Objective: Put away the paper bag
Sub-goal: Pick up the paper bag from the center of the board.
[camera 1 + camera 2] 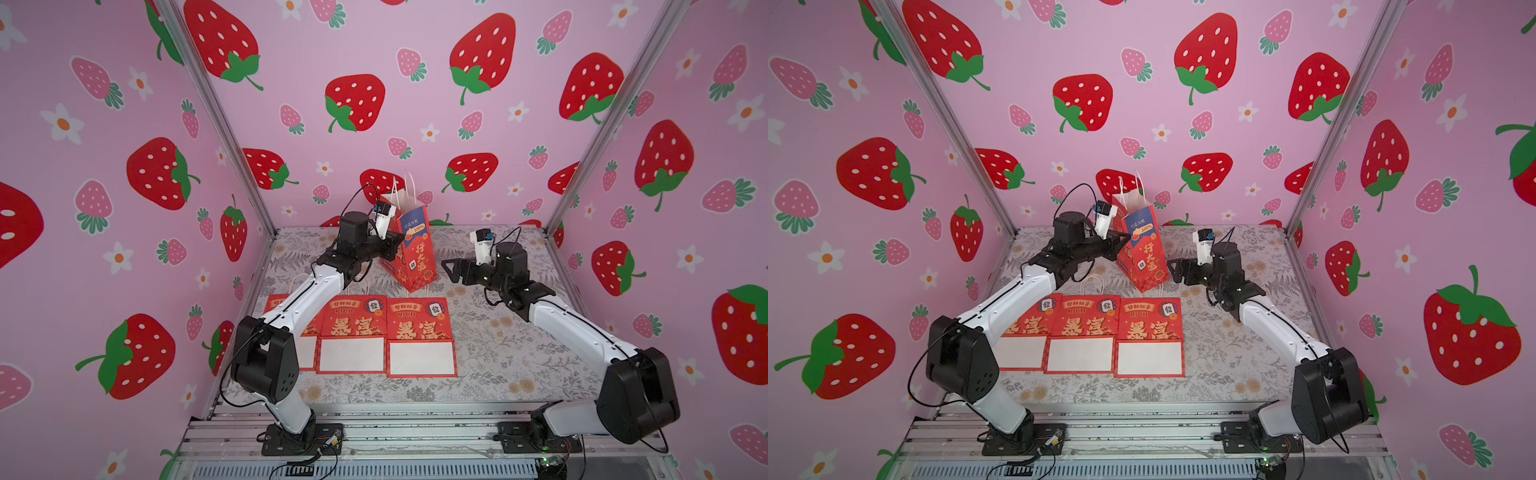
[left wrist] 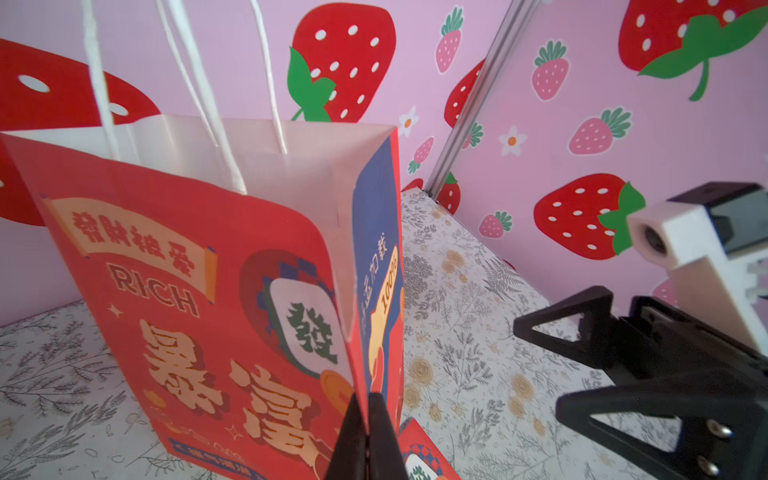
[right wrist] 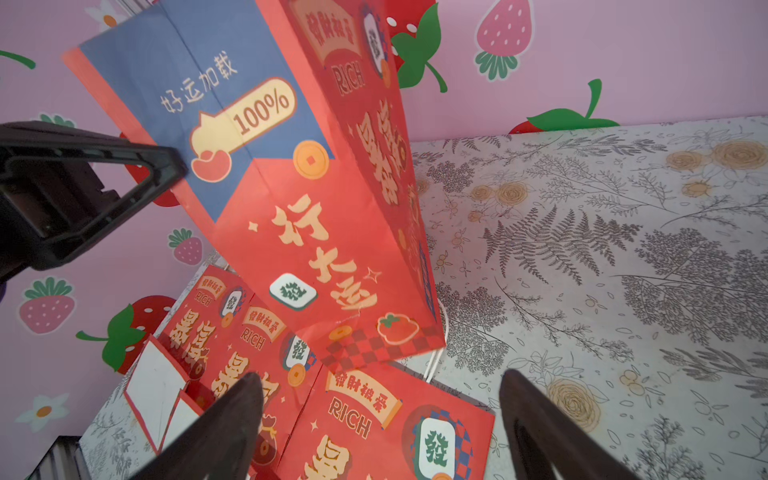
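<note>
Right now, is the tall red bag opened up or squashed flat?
Opened up. The bag stands with its mouth wide and white inside showing in the left wrist view; the left pincer pinches its corner edge.

A: Legible print on the standing paper bag (image 2: pixel 199 299)?
B: Front face reads "RICH" with a 發 tile; side panel (image 3: pixel 232 104) reads "好运加载" and "100%".
A: The flat bags (image 1: pixel 419 332) on the table?
B: "RICH" again, same 發 tile. The large gold characters look like 暴富, though the stylised lettering leaves that unsure.
</note>
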{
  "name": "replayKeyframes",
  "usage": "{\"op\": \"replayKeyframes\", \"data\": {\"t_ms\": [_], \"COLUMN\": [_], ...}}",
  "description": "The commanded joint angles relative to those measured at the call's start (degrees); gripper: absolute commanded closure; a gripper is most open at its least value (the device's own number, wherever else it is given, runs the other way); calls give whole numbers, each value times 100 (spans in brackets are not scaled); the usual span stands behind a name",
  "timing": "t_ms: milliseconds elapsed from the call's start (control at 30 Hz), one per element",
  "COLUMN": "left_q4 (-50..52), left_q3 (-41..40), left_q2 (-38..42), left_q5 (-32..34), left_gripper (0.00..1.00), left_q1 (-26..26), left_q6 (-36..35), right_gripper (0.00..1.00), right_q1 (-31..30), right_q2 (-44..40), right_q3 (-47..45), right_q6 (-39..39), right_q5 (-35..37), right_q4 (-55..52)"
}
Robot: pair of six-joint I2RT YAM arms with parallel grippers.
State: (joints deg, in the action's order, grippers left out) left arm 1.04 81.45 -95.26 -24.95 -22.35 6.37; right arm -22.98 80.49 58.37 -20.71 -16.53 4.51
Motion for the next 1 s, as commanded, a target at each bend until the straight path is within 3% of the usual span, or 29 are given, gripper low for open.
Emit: {"op": "replayKeyframes", "data": {"t_ms": [0,100,233,333,967], "left_q4": [566,1127,781,756,500], "left_q3": [178,222,-392,-384,-293], "left_q2": [215,279,513,544,474], "left_q5": [-402,-395,-309,-361,-626], "left_gripper": [100,100,100,100,100], "left_q1": [-138,-314,-533,-560,-784], "left_q6": [-222,-377,-239,-233,-84], "right_gripper": [10,9,9,11,39], "right_q1": [13,13,13,13,-49], "right_q2": [-74,-171,-140,-14,90], "right_q3": [166,161,193,294,305], "right_q6": [7,-42,-115,-168,-435], "right_q5": [-355,-543,-829,-1039,-1291], "right_q4": [-161,-161,-109,-134,151]}}
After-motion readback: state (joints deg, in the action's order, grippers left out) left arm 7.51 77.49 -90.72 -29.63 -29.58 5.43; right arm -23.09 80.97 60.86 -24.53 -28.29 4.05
